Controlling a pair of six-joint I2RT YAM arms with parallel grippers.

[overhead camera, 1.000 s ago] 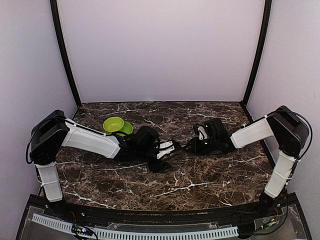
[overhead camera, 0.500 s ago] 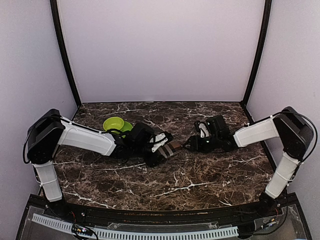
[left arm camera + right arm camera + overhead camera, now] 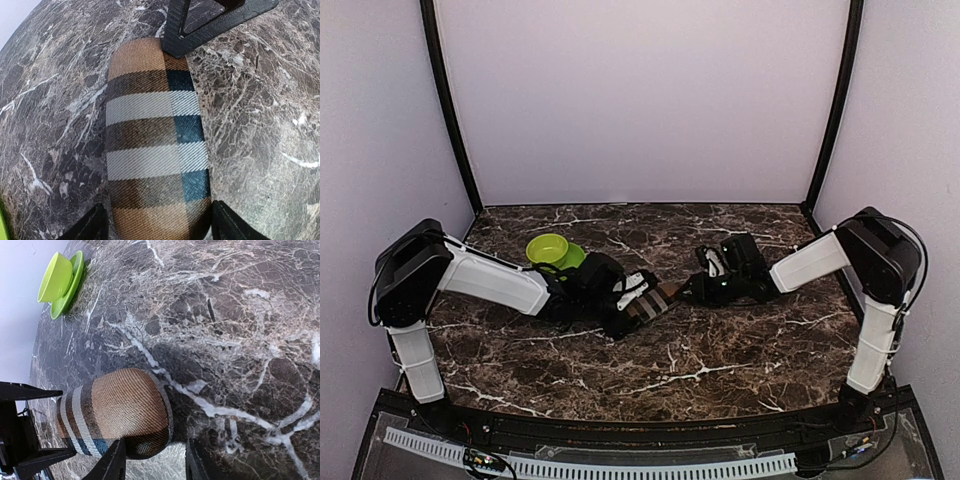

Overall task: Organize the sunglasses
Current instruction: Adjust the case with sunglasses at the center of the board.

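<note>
A plaid sunglasses case (image 3: 650, 299), tan, brown, white and blue, lies closed on the marble table near its middle. No sunglasses show. My left gripper (image 3: 629, 306) is part open around the case's near end, with a black finger against each side in the left wrist view (image 3: 160, 227). The case (image 3: 150, 145) stretches away from it. My right gripper (image 3: 687, 291) is open at the case's other end. In the right wrist view (image 3: 154, 465) its left finger overlaps the rounded end of the case (image 3: 120, 415), and bare marble shows between the fingers. A right finger (image 3: 200, 25) touches the case's far end.
A lime green cup on a matching saucer (image 3: 555, 250) stands behind my left arm, toward the back left; it also shows in the right wrist view (image 3: 60, 280). Dark marble tabletop (image 3: 670, 370) spreads in front. Purple walls enclose the back and sides.
My left gripper has carried the case slightly back and left. My right gripper has followed leftward, staying at the case's far end.
</note>
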